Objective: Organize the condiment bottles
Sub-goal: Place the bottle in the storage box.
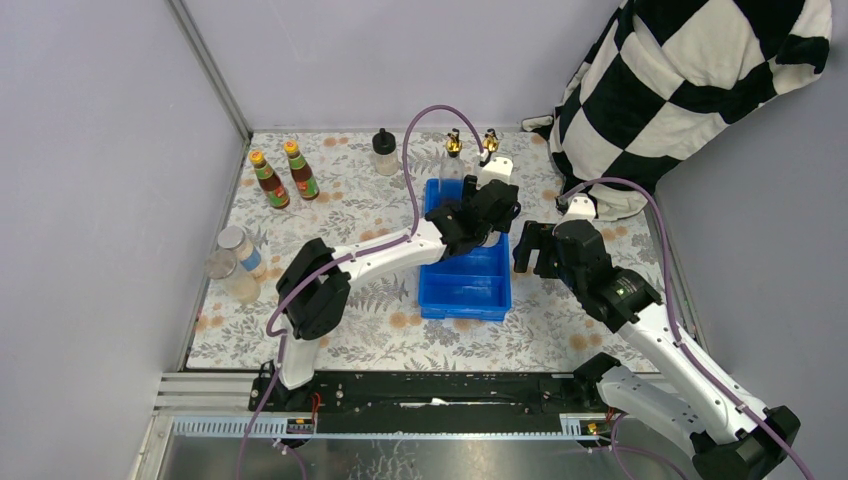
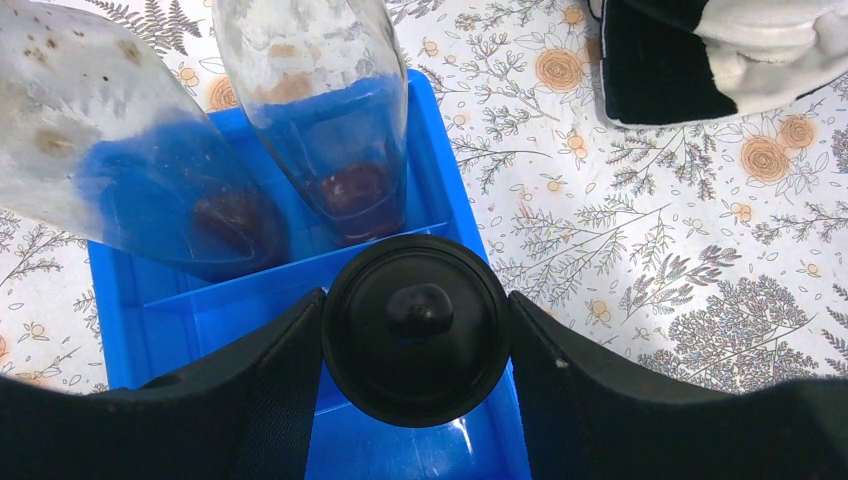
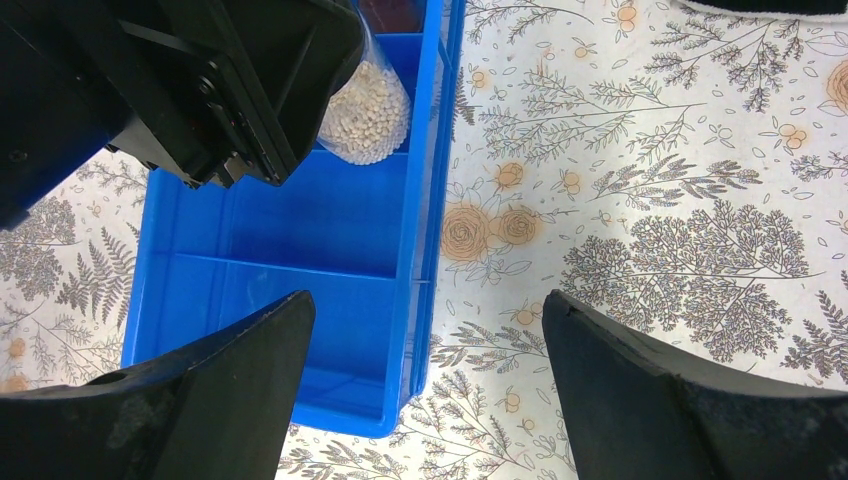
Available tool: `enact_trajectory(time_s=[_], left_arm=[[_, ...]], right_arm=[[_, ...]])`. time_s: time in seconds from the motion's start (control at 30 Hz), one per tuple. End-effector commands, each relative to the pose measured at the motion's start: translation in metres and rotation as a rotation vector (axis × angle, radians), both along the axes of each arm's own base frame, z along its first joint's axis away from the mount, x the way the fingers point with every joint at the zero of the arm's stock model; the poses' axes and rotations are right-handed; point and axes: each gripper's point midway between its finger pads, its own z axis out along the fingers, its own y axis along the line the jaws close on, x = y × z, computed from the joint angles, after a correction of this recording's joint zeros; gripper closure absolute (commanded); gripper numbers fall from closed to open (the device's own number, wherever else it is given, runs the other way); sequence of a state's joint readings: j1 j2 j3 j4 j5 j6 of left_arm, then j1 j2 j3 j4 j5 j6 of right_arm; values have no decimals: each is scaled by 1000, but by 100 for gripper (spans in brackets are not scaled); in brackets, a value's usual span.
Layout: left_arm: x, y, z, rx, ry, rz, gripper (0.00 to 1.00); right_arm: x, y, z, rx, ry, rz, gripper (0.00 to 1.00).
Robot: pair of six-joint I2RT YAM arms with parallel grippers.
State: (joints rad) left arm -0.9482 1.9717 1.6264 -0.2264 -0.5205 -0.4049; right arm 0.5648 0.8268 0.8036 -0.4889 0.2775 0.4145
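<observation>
Nearest, the right arm reaches in from the near right corner. Its gripper [image 3: 425, 310] hangs just right of the tray with the jaws spread wide and nothing between them, likely kept clear while the other arm works. The left arm stretches across to the tray, and the left gripper [image 2: 415, 330] has its jaws pressed against both sides of the black cap [image 2: 418, 312] of a squat bottle [image 3: 368, 118] filled with pale grains. It holds the bottle upright, probably so it goes down straight. The blue tray [image 1: 465, 300] lies mid-table. Two tall gold-spouted bottles [image 1: 453, 145] [image 1: 490, 143] stand together in its far compartment, and the held bottle sits at the next one nearer; whether its base touches I cannot tell. Its twin [image 1: 384, 152] waits far left of the tray. Two orange-capped sauce bottles [image 1: 268, 180] [image 1: 300, 170] and two jars [image 1: 237, 247] [image 1: 222, 268] stand well left, unsorted.
</observation>
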Motion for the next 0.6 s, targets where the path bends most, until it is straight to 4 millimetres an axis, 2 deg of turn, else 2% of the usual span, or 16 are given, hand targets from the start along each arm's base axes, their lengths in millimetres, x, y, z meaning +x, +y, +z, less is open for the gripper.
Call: enact_trajectory(time_s=[0.0,0.57], left_arm=[[14,-3,20,-35,-63,32,42],[24,7,30,-25,-115,59,42]], right_arm=[[0,1,2,-7,-15,16,8],[2,3,0,-9,-9,21,9]])
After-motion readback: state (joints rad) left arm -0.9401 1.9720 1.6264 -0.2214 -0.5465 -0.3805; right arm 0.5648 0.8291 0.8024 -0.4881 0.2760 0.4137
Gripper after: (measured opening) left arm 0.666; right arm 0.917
